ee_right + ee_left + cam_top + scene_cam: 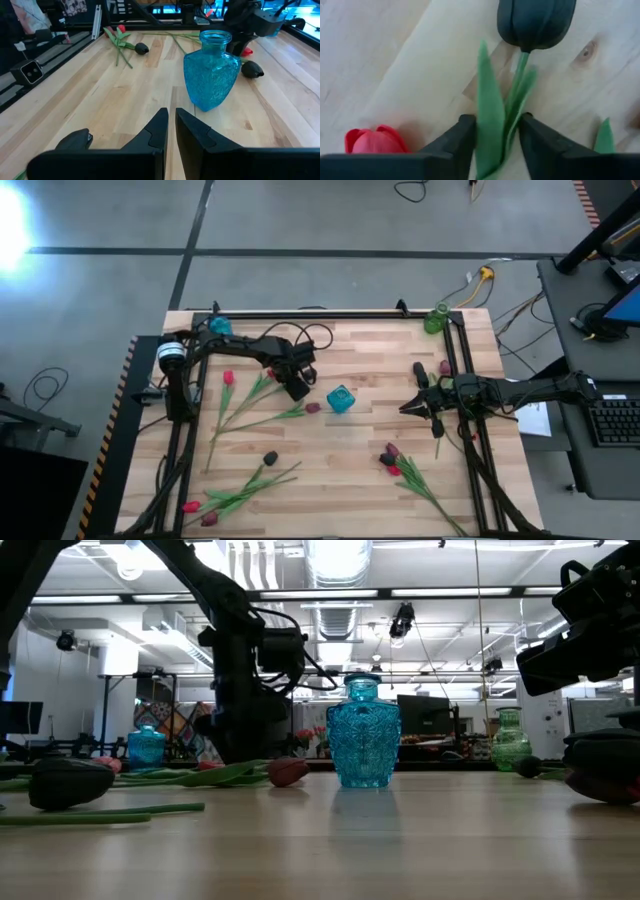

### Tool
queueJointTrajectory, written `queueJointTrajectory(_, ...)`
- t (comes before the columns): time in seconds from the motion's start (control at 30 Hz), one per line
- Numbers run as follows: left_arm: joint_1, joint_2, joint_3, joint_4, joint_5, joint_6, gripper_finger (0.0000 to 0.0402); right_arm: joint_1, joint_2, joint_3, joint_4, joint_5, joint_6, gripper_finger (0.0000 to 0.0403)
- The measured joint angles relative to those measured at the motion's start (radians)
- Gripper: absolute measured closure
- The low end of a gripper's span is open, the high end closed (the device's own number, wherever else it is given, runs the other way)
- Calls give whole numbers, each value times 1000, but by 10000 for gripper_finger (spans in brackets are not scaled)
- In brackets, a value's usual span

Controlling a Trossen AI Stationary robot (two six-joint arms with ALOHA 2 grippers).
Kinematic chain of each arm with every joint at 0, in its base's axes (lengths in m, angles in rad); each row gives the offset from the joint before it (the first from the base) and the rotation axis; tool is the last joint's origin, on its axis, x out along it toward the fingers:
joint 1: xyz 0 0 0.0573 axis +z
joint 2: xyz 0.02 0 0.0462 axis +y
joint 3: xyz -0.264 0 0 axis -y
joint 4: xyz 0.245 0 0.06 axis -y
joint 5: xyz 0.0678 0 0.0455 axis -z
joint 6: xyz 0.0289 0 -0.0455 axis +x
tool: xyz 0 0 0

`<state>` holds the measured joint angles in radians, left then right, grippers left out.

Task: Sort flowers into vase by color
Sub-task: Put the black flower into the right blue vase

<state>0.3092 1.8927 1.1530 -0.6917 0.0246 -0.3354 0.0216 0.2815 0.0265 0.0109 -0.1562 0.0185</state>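
A dark-headed tulip (535,22) lies left of the blue glass vase (341,399), its head (313,408) on the wood and its stem running toward the table's left. My left gripper (300,390) stands over it just behind the head, closing on the stem and leaves. A red tulip head (374,141) lies close beside the fingers. My right gripper (408,408) waits right of the vase, low over the table, fingers shut (171,125) and holding nothing. My left gripper is closing on the dark tulip's stem and green leaves (495,125) between its two fingers (462,140), a short way below the head. The fingers come from above and lie across the stem. The head (252,70) still rests on the table.
More tulips lie about: a red one (228,377) at the left, a black head (270,457) and red heads (190,506) near the front left, three (390,458) at the front right. A small blue vase (220,326) and a green vase (435,320) stand at the far corners.
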Motion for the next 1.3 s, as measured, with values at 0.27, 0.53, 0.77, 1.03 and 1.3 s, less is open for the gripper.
queueJointTrajectory(0.27,-3,-91,-5,27,16,8,388,0,2,0,0,0,0,374)
queueJointTrajectory(0.53,1,-437,-5,77,-140,-90,399,-2,2,0,1,161,-130,374)
queueJointTrajectory(0.77,60,-767,-35,285,-545,79,401,-2,2,0,24,301,-417,374)
queueJointTrajectory(1.03,103,-911,-248,789,-550,251,401,-2,2,0,218,313,-280,374)
queueJointTrajectory(1.3,23,-813,-321,1313,-1,110,401,-2,1,0,606,645,68,374)
